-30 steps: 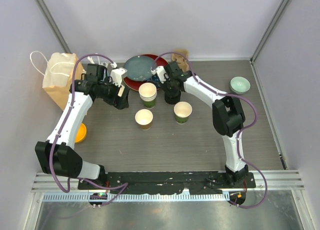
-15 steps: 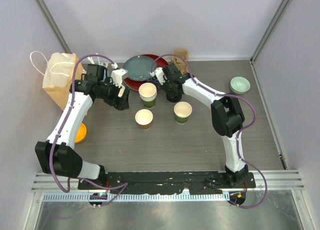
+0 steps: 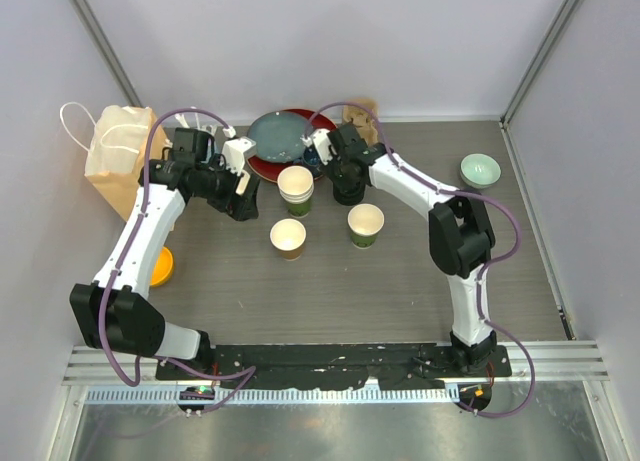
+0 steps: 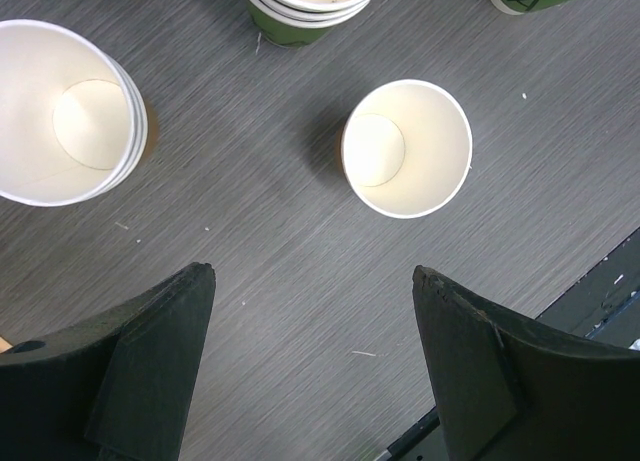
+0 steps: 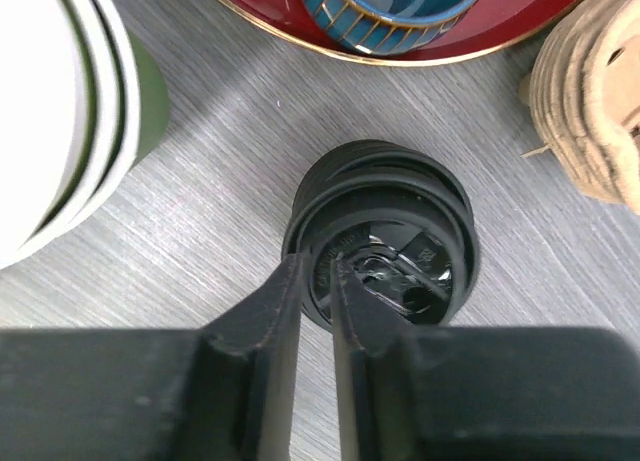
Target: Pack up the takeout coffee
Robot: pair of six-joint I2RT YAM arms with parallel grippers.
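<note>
- The right claw (image 5: 320, 278) is slightly open above the near rim of the top lid (image 5: 385, 186), nothing caught between its pads. That looks like the way to peel one lid off the black pile without dragging the rest.
- The pile stands towards the table's back edge, just beside the red plate (image 5: 265, 8) and the cup stack (image 5: 60, 111).
- The left claw (image 4: 312, 276) hangs spread wide, gripping nothing, over bare table (image 4: 260, 231) left of centre. The brown cup (image 4: 407, 148) stands just ahead of it, so I'd guess the claw is placed to steady that cup.
- The brown cup and the green cup (image 3: 365, 225) stand upright and apart in mid-table, mouths open, neither lidded yet.
- The bag (image 3: 118, 161) sits at the back-left corner, presumably where the cups end up.
</note>
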